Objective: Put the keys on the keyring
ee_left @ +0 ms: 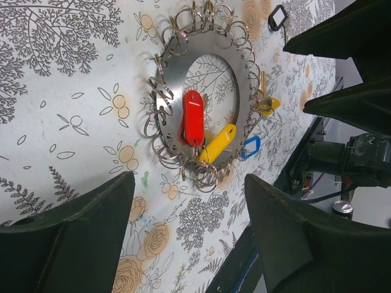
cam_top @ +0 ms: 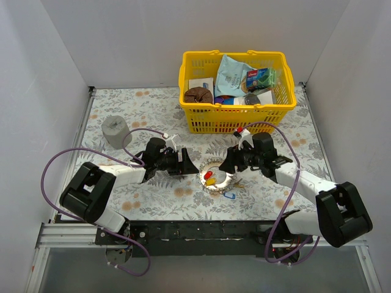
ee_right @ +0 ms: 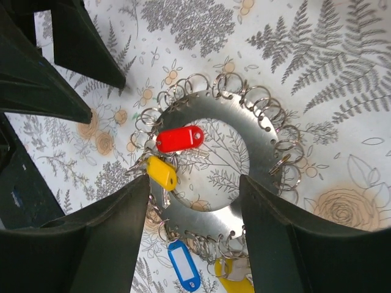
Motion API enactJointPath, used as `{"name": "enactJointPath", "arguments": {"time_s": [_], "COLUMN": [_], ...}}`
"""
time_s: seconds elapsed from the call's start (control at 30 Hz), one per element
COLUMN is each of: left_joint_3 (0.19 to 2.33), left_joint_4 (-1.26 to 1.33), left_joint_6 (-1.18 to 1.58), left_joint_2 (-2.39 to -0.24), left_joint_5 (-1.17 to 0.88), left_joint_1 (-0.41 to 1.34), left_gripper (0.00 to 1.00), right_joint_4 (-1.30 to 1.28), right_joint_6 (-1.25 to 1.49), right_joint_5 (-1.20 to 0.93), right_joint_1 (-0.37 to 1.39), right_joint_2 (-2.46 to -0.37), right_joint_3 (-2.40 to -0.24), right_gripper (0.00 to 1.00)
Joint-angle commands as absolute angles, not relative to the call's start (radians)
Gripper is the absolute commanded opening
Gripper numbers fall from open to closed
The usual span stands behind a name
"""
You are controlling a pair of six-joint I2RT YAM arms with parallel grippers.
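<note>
The keyring (cam_top: 221,183) is a flat silver disc with a wide hole and several small split rings round its rim, lying on the floral cloth. A red-tagged key (ee_left: 193,116) and a yellow-tagged key (ee_left: 218,143) lie across its hole. A blue tag (ee_right: 183,266) and a second yellow tag (ee_right: 235,282) hang at its near rim. My left gripper (cam_top: 188,163) stands open just left of the keyring (ee_left: 177,79), with nothing between its fingers. My right gripper (cam_top: 227,162) is open close above the keyring's (ee_right: 201,217) right side, holding nothing.
A yellow basket (cam_top: 235,119) full of groceries stands behind the keyring. A grey cup-like object (cam_top: 115,131) sits at the back left. A black-framed tag (ee_left: 278,16) lies on the cloth beyond the keyring. White walls close in both sides.
</note>
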State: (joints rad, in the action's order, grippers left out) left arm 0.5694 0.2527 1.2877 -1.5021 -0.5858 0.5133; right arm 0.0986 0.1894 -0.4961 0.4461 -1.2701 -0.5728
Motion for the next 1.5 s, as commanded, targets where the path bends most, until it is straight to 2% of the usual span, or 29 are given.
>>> {"name": "enactJointPath", "arguments": {"time_s": [0.0,0.2,0.57,0.9,1.47], "left_joint_3": [0.594,0.644,0.683,0.707,0.661], "left_joint_4": [0.265,0.247,0.245,0.245,0.268], "left_joint_6": [1.269,1.253,1.262,1.267,1.275], "left_joint_2": [-1.516,-1.568,-1.646,-1.713,-1.694], "left_joint_5": [-0.6,-0.61,-0.606,-0.6,-0.601], "left_joint_1": [0.509,0.509,0.523,0.546,0.548], "left_gripper": [0.71,0.65,0.63,0.53,0.35], "right_joint_4": [0.075,0.04,0.002,0.017,0.103], "right_joint_6": [0.198,0.227,0.238,0.255,0.325], "right_joint_5": [-0.404,-0.338,-0.325,-0.362,-0.348], "right_joint_1": [0.442,0.425,0.41,0.408,0.407], "right_joint_2": [-1.239,-1.246,-1.276,-1.312,-1.301], "right_joint_3": [-0.607,-0.594,-0.575,-0.532,-0.477], "right_gripper": [0.68,0.68,0.68,0.68,0.69]}}
